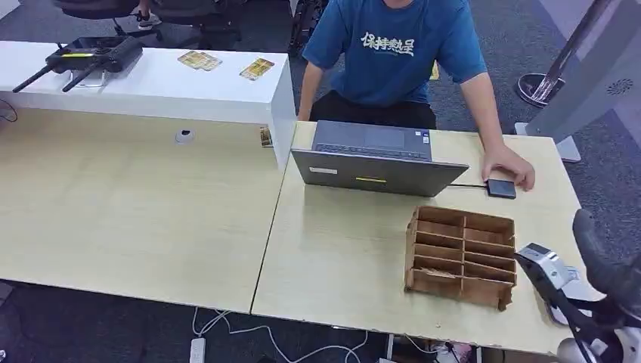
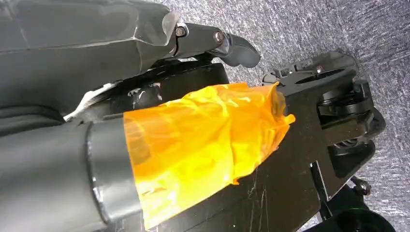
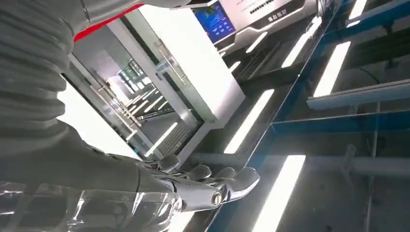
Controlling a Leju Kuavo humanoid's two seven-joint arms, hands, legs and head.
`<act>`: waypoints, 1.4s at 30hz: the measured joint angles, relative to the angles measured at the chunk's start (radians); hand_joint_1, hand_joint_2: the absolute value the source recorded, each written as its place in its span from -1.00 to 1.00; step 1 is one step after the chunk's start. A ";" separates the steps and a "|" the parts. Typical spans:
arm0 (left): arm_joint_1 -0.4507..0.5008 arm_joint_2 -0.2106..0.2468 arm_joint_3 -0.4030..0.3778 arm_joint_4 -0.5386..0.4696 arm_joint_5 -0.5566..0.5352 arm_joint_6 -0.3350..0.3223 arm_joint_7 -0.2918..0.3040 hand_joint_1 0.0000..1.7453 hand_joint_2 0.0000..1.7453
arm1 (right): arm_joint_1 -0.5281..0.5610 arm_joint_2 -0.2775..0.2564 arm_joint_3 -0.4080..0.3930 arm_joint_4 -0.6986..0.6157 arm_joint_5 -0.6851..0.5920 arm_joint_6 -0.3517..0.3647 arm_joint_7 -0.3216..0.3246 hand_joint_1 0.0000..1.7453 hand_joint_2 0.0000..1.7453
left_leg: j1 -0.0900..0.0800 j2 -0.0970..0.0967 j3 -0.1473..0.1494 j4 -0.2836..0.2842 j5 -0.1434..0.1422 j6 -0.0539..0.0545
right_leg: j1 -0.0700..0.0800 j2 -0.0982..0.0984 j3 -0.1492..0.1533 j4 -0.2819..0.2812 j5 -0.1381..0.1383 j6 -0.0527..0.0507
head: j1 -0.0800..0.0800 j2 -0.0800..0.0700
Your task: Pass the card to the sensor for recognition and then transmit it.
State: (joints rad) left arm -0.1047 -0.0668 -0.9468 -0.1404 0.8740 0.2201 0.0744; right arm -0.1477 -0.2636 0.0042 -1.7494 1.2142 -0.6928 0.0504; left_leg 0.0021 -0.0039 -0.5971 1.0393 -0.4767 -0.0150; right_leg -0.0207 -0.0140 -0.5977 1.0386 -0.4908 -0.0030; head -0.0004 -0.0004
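1. Right hand [image 3: 203, 186] lies with its fingers stretched out side by side and nothing between them. Its wrist view looks up at ceiling lights, so the palm is probably turned up, ready to receive or pick up.
2. Left hand [image 2: 227, 46] hangs beside the robot's body, likely out of this step. Its fingers are open.
3. No card is in the right hand. Two yellowish cards [image 1: 200, 60] lie on the white counter [image 1: 151, 91], well apart from the robot. I cannot tell whether the wooden rack [image 1: 461, 257] near the right arm holds one in its slots.
4. A small black sensor [image 1: 501, 188] sits on the desk [image 1: 340, 257] just beside the laptop [image 1: 378, 174], joined to it by a cable. A person's hand [image 1: 508, 166] rests on it, seemingly steadying it for the reading.
5. Judging by this, the task has hardly begun: a card must first be taken.
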 joint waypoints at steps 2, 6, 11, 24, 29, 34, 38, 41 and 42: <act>0.000 0.000 0.000 0.000 0.002 0.000 0.000 -1.00 -1.00 | 0.003 0.000 -0.003 0.000 -0.001 0.000 0.000 -1.00 1.00 | 0.000 0.000 0.000 0.000 0.000 0.000 | 0.000 0.000 0.000 0.000 0.000 0.000 | 0.000 0.000; 0.000 0.000 0.000 0.000 0.010 0.000 -0.003 -1.00 -1.00 | 0.043 0.000 -0.019 -0.014 -0.020 0.000 0.001 -1.00 1.00 | 0.000 -0.001 0.000 0.000 0.000 0.000 | 0.000 -0.001 0.000 0.000 0.000 0.000 | 0.000 0.000; 0.001 0.000 0.000 0.001 0.021 0.003 -0.004 -1.00 -1.00 | 0.124 0.000 -0.054 -0.048 -0.047 0.000 -0.020 -1.00 1.00 | 0.000 -0.001 0.000 0.000 -0.001 0.001 | 0.000 -0.001 0.000 0.000 -0.001 0.001 | 0.000 0.000; 0.004 0.000 0.000 0.003 0.049 0.012 -0.005 -1.00 -1.00 | 0.356 0.067 -0.098 -0.148 -0.063 0.000 -0.062 -1.00 1.00 | 0.000 0.000 0.000 -0.001 -0.002 0.000 | 0.000 0.000 0.000 0.000 -0.001 0.000 | 0.000 0.000; 0.005 0.000 0.000 0.004 0.052 0.012 -0.005 -1.00 -1.00 | 0.385 0.083 -0.098 -0.163 -0.065 0.000 -0.062 -1.00 1.00 | 0.000 0.000 0.000 -0.001 -0.002 0.000 | 0.000 0.000 0.000 0.000 -0.001 0.000 | 0.000 0.000; 0.005 0.000 0.000 0.004 0.053 0.012 -0.005 -1.00 -1.00 | 0.394 0.090 -0.098 -0.167 -0.065 0.000 -0.062 -1.00 1.00 | 0.000 0.000 0.000 -0.001 -0.002 0.000 | 0.000 0.000 0.000 0.000 -0.001 0.000 | 0.000 0.000; 0.006 0.000 0.000 0.004 0.056 0.014 -0.006 -1.00 -1.00 | 0.408 0.096 -0.098 -0.170 -0.065 0.000 -0.062 -1.00 1.00 | 0.000 0.000 0.000 -0.001 -0.002 0.000 | 0.000 0.000 0.000 0.000 -0.001 0.000 | 0.000 0.000; 0.007 0.000 0.000 0.004 0.062 0.017 -0.011 -1.00 -1.00 | 0.425 0.102 -0.098 -0.172 -0.062 0.000 -0.061 -1.00 1.00 | 0.000 0.000 0.000 -0.001 -0.002 0.000 | 0.000 0.000 0.000 0.000 -0.001 0.000 | 0.000 0.000; 0.008 0.000 0.000 0.004 0.064 0.019 -0.012 -1.00 -1.00 | 0.431 0.105 -0.098 -0.172 -0.061 0.000 -0.061 -1.00 1.00 | 0.000 0.000 0.000 -0.001 -0.002 0.000 | 0.000 0.000 0.000 0.000 -0.001 0.000 | 0.000 0.000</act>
State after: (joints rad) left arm -0.0971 -0.0671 -0.9468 -0.1362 0.9380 0.2388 0.0626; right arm 0.2838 -0.1591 -0.0935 -1.9215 1.1536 -0.6931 -0.0103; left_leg 0.0021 -0.0037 -0.5971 1.0385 -0.4792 -0.0148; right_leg -0.0207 -0.0140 -0.5978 1.0383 -0.4922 -0.0028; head -0.0004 -0.0004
